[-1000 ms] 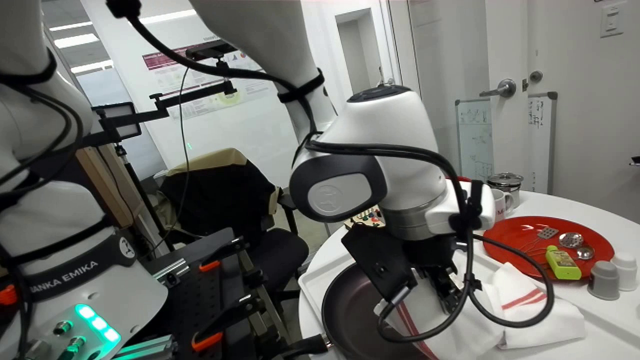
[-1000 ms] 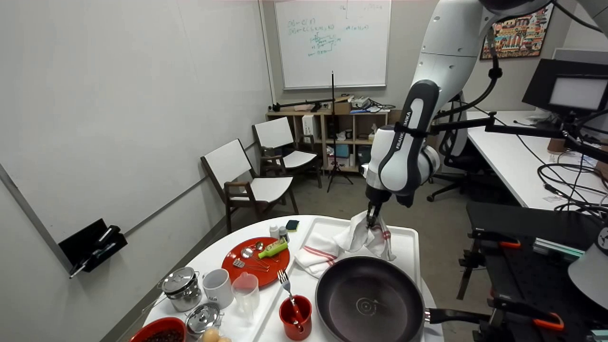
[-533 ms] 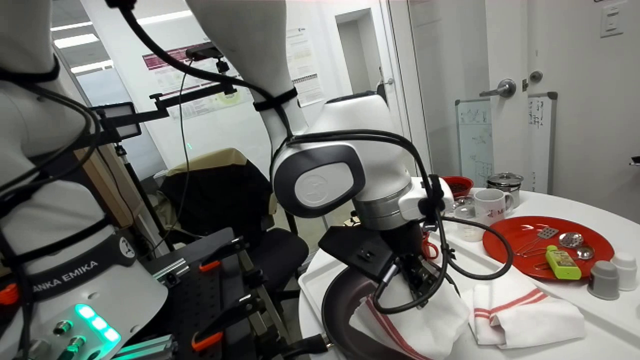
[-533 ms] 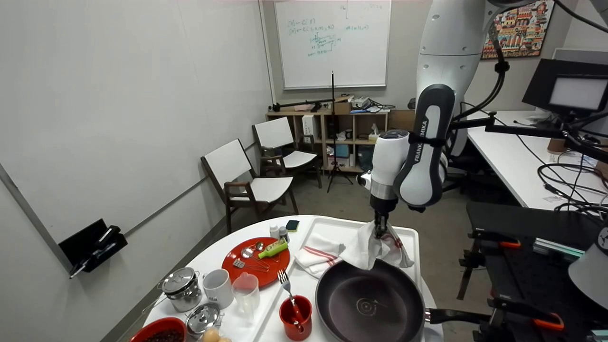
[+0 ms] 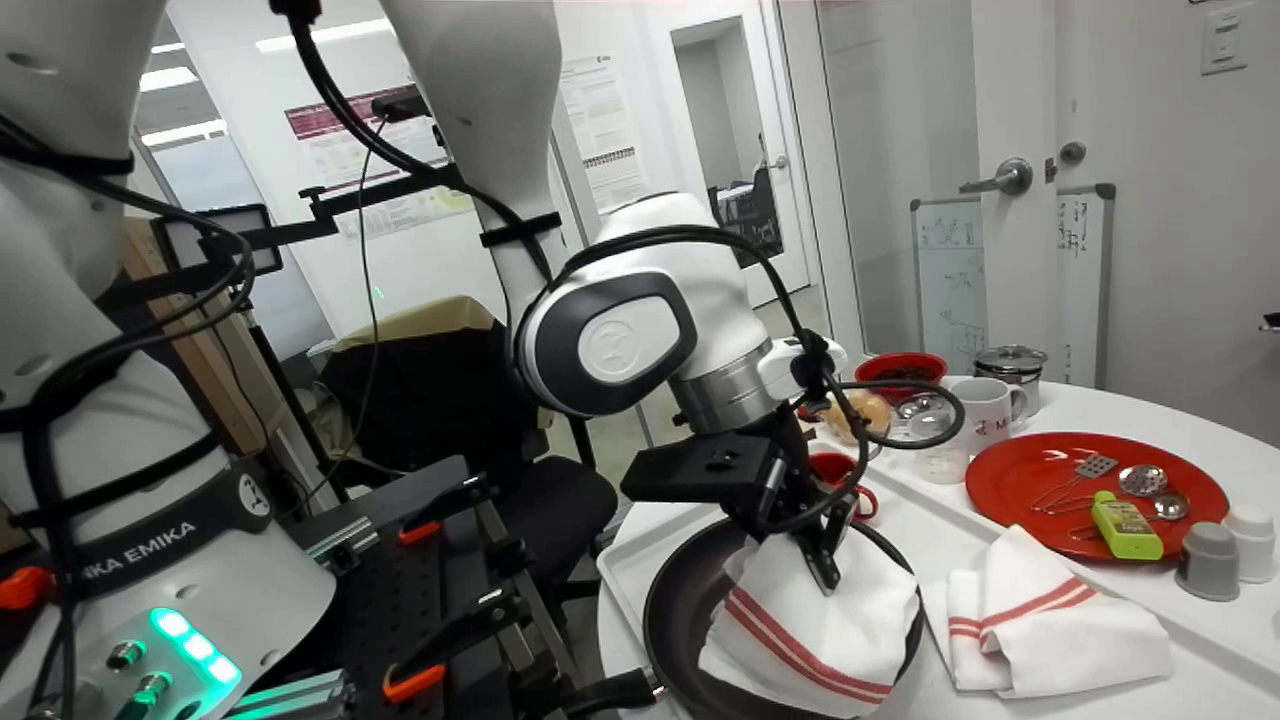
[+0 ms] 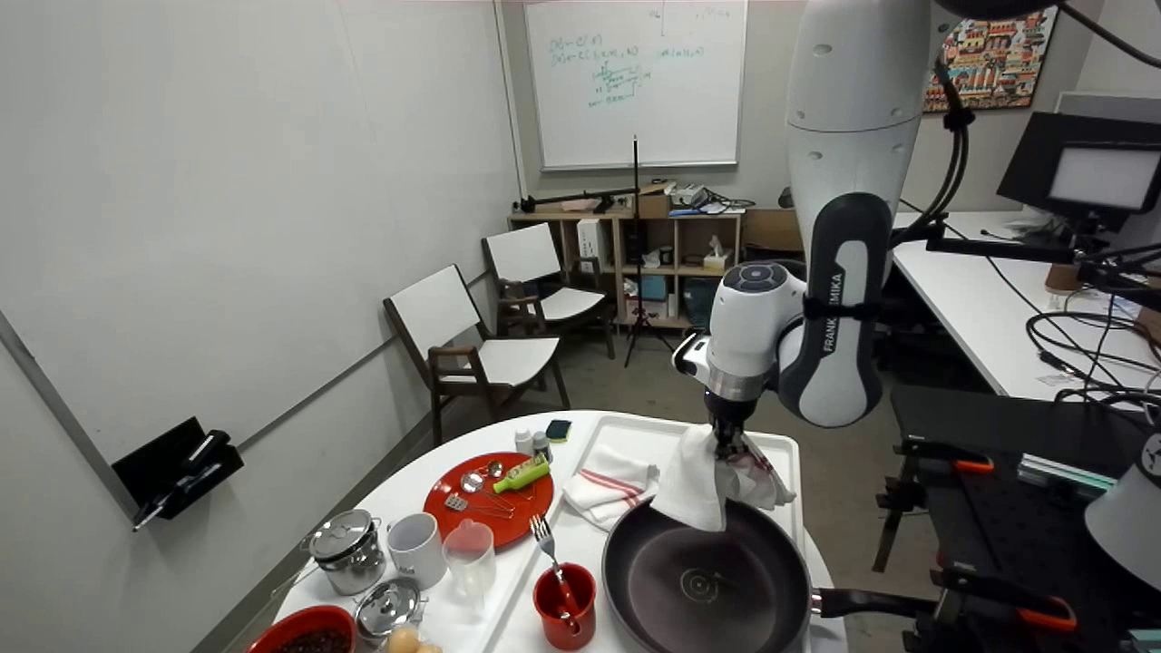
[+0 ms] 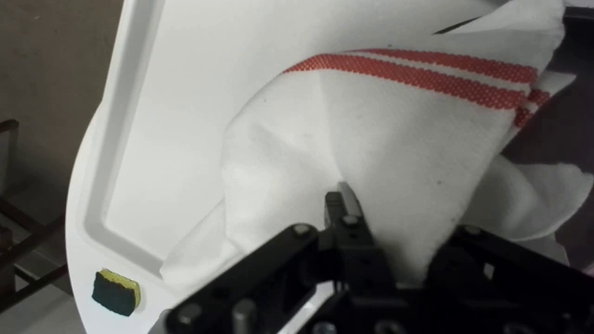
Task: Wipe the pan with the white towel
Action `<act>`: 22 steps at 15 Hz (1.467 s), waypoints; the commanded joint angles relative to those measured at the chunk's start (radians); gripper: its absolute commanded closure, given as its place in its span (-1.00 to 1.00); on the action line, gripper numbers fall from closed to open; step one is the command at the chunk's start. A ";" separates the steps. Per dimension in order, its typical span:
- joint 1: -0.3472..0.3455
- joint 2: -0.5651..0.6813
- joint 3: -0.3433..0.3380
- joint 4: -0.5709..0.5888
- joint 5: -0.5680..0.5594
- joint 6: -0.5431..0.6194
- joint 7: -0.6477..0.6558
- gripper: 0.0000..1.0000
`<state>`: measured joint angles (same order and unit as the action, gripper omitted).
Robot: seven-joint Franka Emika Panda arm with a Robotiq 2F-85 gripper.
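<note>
My gripper (image 6: 726, 446) is shut on a bunched white towel (image 6: 691, 490) with red stripes. The towel hangs over the dark pan (image 6: 653, 580), draping past the rim on the side away from the camera. In an exterior view the towel (image 5: 800, 610) covers much of the pan (image 5: 680, 590); whether it presses on the bottom I cannot tell. In the wrist view one finger (image 7: 350, 199) shows against the cloth, and the towel's folds hide the other. A folded striped towel (image 5: 1060, 630) lies beside the pan on the tray.
The pan's handle (image 6: 871, 602) juts past the edge of the white tray (image 6: 771, 444). Close to the pan stands a red mug (image 6: 564, 608) holding a fork. A red plate (image 6: 444, 499) carries utensils and a green bottle. A sponge (image 7: 116, 292) sits by the tray's corner.
My gripper has carried the towel a little farther over the pan, and the wrist has tilted. The towel's lower end now hangs inside the pan's rim. The folded towel stays put.
</note>
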<state>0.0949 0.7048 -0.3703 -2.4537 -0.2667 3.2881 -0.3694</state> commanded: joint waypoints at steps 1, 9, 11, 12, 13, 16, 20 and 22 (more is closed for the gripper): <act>0.078 0.010 -0.033 -0.072 -0.008 0.110 -0.015 0.94; 0.256 0.002 -0.071 -0.142 0.088 0.170 -0.058 0.94; 0.311 0.007 -0.090 -0.138 0.118 0.169 -0.060 0.94; 0.330 0.008 -0.095 -0.138 0.130 0.169 -0.059 0.94; 0.349 0.008 -0.100 -0.137 0.140 0.167 -0.059 0.94; 0.388 0.008 -0.109 -0.137 0.163 0.167 -0.057 0.94; 0.401 0.010 -0.114 -0.135 0.176 0.167 -0.054 0.94; 0.399 0.009 -0.115 -0.135 0.180 0.167 -0.052 0.94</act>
<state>0.4754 0.7199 -0.4697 -2.5835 -0.1161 3.4567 -0.3993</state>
